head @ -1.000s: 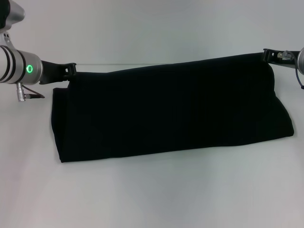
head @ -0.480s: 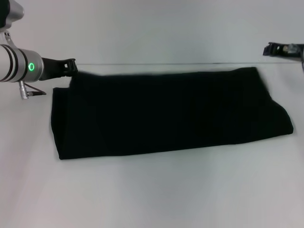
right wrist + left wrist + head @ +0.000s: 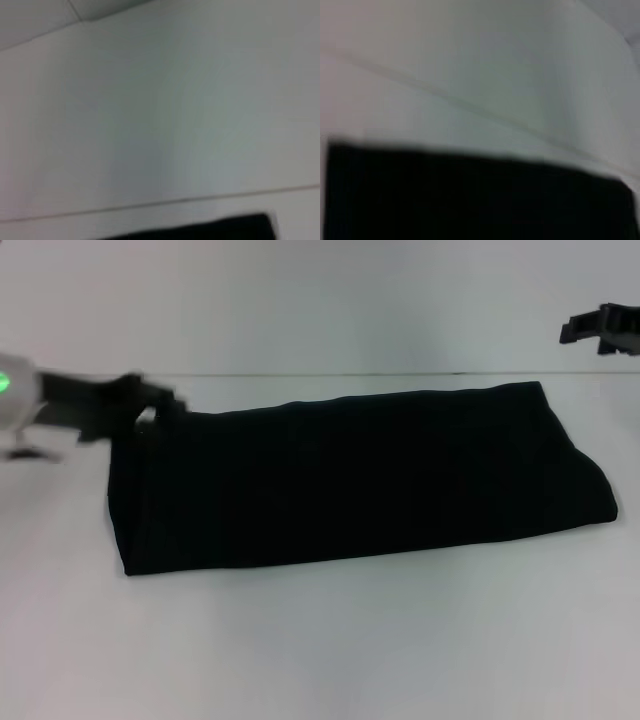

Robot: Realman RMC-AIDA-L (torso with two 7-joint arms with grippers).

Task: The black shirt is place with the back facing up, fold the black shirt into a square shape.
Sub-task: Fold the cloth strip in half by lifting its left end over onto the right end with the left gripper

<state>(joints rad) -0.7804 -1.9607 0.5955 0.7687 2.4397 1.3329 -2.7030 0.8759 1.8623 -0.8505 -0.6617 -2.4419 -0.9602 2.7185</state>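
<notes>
Shirt (image 3: pixel 360 480) flat on desk (image 3: pixel 320 650), folded into a long wide band running left to right, right end slightly farther than left. No print showing. Lengthwise fold looks done; band not yet square.

Left gripper (image 3: pixel 150 405) at far-left corner of shirt, blurred, touching or just beside the cloth edge; fingers apart, no longer pinching fabric. Right gripper (image 3: pixel 590 330) up and far right, well apart from shirt, clear of far-right corner; fingers apart too.

Left wrist view: shirt edge (image 3: pixel 480 200) against pale desk, no fingers seen. Right wrist view: only a shirt corner (image 3: pixel 220 227).

Likely step: between folds, arms off after laying band down. Next probably: regrasp one short end at both corners, carry across to the other end, align edges to reach a square.
</notes>
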